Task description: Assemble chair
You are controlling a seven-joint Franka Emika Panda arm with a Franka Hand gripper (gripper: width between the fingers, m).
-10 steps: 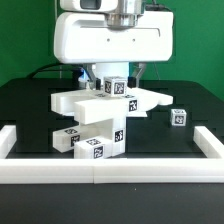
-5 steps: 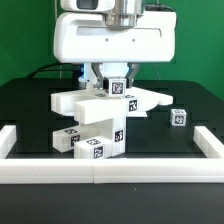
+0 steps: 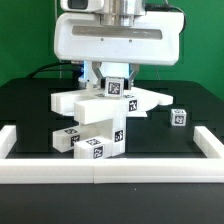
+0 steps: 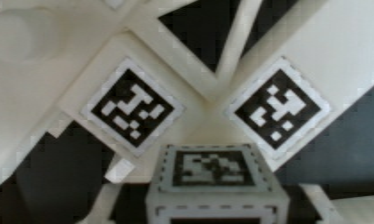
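Gripper (image 3: 117, 84) straddles the block (image 3: 117, 90) atop the chair (image 3: 95, 125), mid-table. A cube (image 3: 178, 117) lies apart at the exterior view's right. The jaws clamp the block. Centre them, grip squarely and avoid tilting the stack.

Table (image 3: 150, 140): flat, matte black top. Directly on it, centre: chair stack (image 3: 95, 135), white tagged blocks, the lowest ones resting on the black (exactly which pieces touch the top is hard to tell from this angle). Small cube (image 3: 178, 117), tagged, toward the exterior view's right, apart from the stack. Border rail (image 3: 110, 172), long, low and white, along the near edge, turning back at both ends.
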